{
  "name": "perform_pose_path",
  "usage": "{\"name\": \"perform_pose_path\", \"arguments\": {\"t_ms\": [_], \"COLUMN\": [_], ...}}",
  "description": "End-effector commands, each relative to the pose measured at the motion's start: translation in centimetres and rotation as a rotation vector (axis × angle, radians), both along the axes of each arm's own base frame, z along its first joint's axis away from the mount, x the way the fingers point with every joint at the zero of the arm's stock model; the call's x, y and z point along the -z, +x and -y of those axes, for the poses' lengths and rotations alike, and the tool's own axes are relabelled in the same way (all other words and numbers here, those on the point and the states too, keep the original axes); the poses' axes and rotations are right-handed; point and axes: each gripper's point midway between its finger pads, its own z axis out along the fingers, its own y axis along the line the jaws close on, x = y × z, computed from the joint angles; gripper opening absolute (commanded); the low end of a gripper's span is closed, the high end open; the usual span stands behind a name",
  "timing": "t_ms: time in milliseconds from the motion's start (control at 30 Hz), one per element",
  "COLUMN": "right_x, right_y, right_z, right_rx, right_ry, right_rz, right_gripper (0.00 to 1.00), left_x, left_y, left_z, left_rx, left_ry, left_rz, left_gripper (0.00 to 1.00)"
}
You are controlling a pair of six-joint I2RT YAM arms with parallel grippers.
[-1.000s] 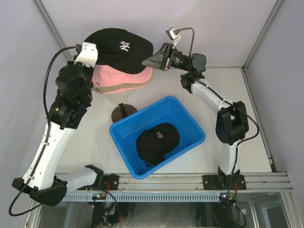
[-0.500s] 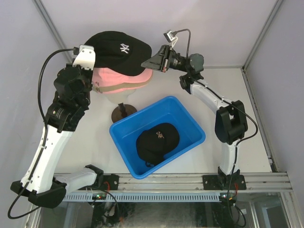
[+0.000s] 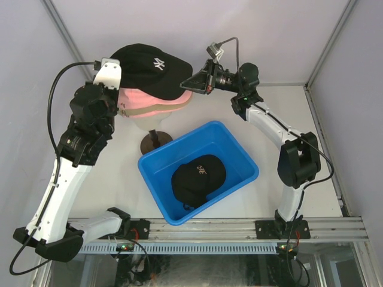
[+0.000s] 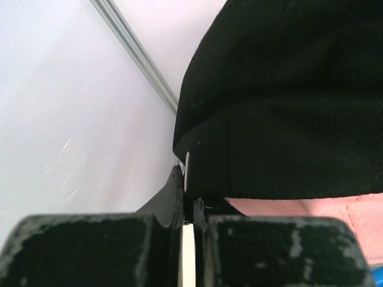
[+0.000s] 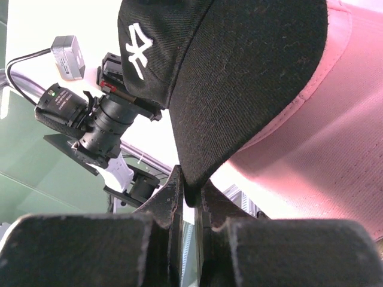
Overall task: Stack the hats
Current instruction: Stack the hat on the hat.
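While the overhead view shows you the black NY cap [image 3: 152, 67] over the pink cap [image 3: 143, 95] and tan cap [image 3: 146, 110] on the mannequin head [image 3: 148, 123], and another black cap [image 3: 198, 176] lying in the blue bin [image 3: 239, 156], only the wrist cameras show the grips. Your left gripper [image 4: 184, 179] is pinched tight on the NY cap's back edge. Your right gripper [image 5: 190, 194] is clamped on its brim tip.

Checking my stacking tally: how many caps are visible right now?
4. The black NY cap tops the pink cap and tan cap on the mannequin head; another black cap lies in the blue bin. More could be hidden beneath.
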Motion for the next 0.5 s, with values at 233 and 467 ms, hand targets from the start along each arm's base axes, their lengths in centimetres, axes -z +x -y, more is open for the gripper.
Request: {"name": "perform_pose_path", "arguments": {"t_ms": [233,467], "right_x": [0.8,2.9], "right_y": [2.5,3.2], "right_z": [3.9,3.9], "right_rx": [0.128,0.137], "right_ry": [-0.035,-0.067], "right_rz": [-0.082,-0.16], "right_gripper": [0.0,0.0], "left_x": [-2.5,-2.4], "left_y": [-2.3,-2.4], "left_z": [-3.3,-3.3], "left_rx": [-0.148,-0.148], "left_ry": [-0.055,-0.068], "left_rz": [0.077,0.071], "left_gripper": [0.0,0.0]}}
